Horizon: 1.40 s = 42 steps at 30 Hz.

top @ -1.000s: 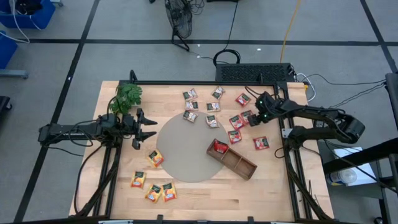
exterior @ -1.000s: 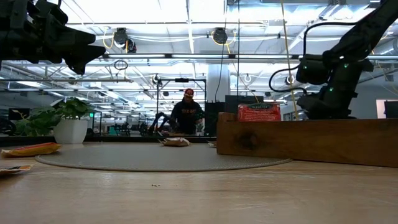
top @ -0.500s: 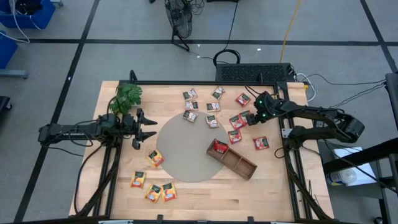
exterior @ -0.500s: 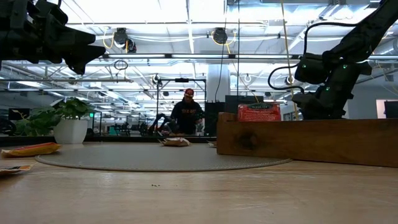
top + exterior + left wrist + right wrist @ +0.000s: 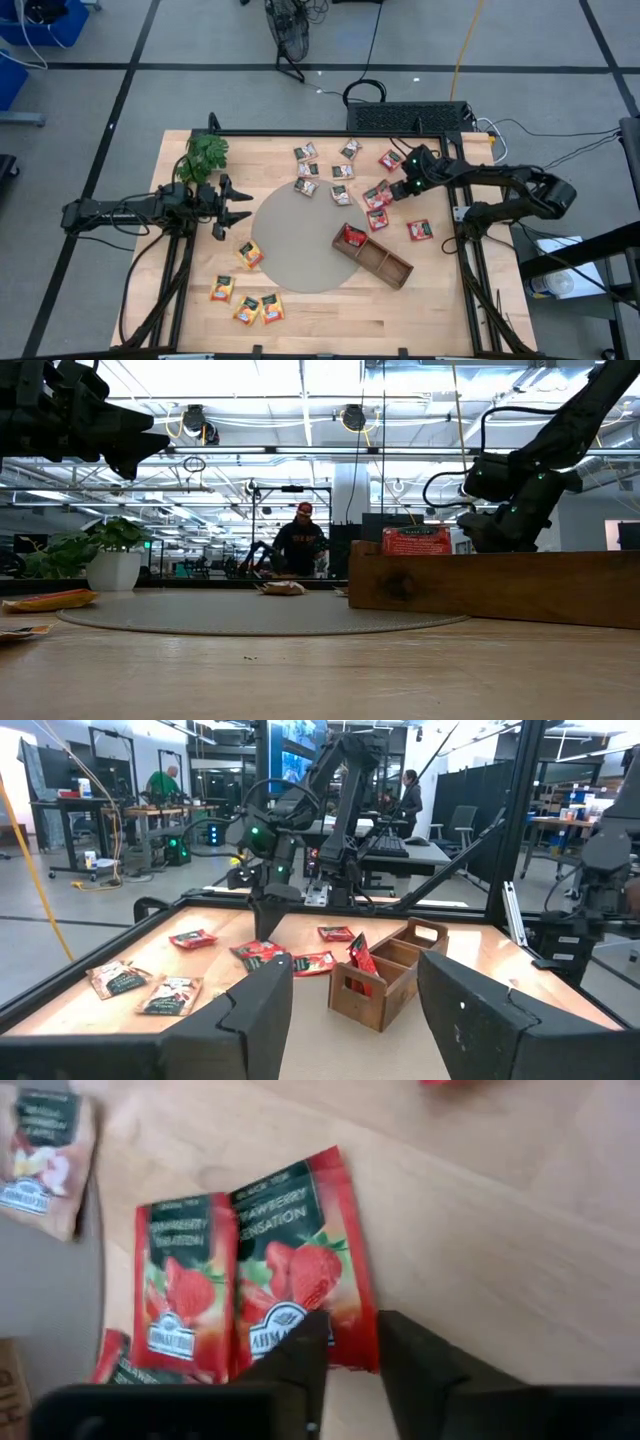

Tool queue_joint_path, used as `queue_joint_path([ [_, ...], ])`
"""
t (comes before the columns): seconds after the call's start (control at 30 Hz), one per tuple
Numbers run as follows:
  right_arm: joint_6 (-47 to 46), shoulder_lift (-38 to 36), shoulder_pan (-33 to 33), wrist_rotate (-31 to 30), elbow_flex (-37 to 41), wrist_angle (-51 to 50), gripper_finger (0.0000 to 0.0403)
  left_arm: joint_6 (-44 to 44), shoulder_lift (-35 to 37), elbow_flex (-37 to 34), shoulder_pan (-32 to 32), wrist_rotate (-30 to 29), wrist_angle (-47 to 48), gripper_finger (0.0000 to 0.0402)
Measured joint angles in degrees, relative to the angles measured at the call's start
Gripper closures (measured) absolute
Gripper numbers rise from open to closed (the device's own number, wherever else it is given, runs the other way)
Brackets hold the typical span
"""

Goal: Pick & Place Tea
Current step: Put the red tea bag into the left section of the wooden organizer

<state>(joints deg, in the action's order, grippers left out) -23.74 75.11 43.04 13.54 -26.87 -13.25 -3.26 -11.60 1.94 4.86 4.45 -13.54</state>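
Red up close through the right wrist camera: looking straight down on a strawberry-printed red sachet [image 5: 300, 1280], lying flat on the bare wood and touching a second red sachet [image 5: 180, 1290] along one side. Reaching in low with the right gripper [image 5: 350, 1345], claw pressed nearly together on the near edge of that red sachet, pinching it right at the rim. Seeing from above the same right gripper [image 5: 403, 188] leaning over the far right part of the table [image 5: 440, 290], just beside the round grey mat [image 5: 295, 245].

Hovering on the other side with the left gripper [image 5: 244, 206], claw spread wide, holding nothing, pointing toward the mat's left edge.

Spotting tea all around: grey-white sachets [image 5: 307, 186] lying along the mat's far edge, orange-yellow sachets [image 5: 250, 254] scattered near the front left, more red ones dotted across the right. Noting one more red sachet [image 5: 352, 236] standing upright in the end compartment of the wooden tray [image 5: 375, 258], sitting askew across the mat's right rim. Catching a green sprig [image 5: 205, 155] at the far left corner.
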Motion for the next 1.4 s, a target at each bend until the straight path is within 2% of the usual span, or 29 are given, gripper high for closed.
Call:
queue_joint_path([
  [0.1, 2.3, 0.0, 0.0, 0.2, 0.1, 1.0, 0.0391, 0.0, 0.0, 0.0, 0.0, 0.0, 0.0, 0.0188],
  [0.2, 3.7, 0.0, -0.1, -0.2, 0.1, 1.6, 0.0398, 0.0, 0.0, 0.0, 0.0, 0.0, 0.0, 0.0188],
  [0.4, 7.0, -3.4, -2.3, -8.8, 0.3, 2.2, 0.0402, 0.0, 0.0, 0.0, 0.0, 0.0, 0.0, 0.0188],
  [0.63, 7.0, -16.6, -7.8, -16.4, 0.4, 2.8, 0.0403, 0.0, 0.0, 0.0, 0.0, 0.0, 0.0, 0.0188],
  [0.83, 7.3, -27.5, -19.5, -25.9, 0.3, 6.7, 0.0403, 0.0, 0.0, 0.0, 0.0, 0.0, 0.0, 0.0188],
  [0.93, 9.2, -30.2, -27.3, -30.3, 1.7, 15.0, 0.0403, 0.0, 0.0, 0.0, 0.0, 0.0, 0.0, 0.0188],
  [1.07, 14.6, -29.6, -37.2, -36.0, 7.3, 32.4, 0.0403, 0.0, 0.0, 0.0, 0.0, 0.0, 0.0, 0.0188],
  [1.2, 20.7, -25.8, -44.4, -44.5, 12.9, 48.4, 0.0403, 0.0, 0.0, 0.0, 0.0, 0.0, 0.0, 0.0188],
  [1.4, 27.9, -17.6, -50.9, -56.4, 15.1, 62.4, 0.0403, 0.0, 0.0, 0.0, 0.0, 0.0, -0.7, 0.0188],
])
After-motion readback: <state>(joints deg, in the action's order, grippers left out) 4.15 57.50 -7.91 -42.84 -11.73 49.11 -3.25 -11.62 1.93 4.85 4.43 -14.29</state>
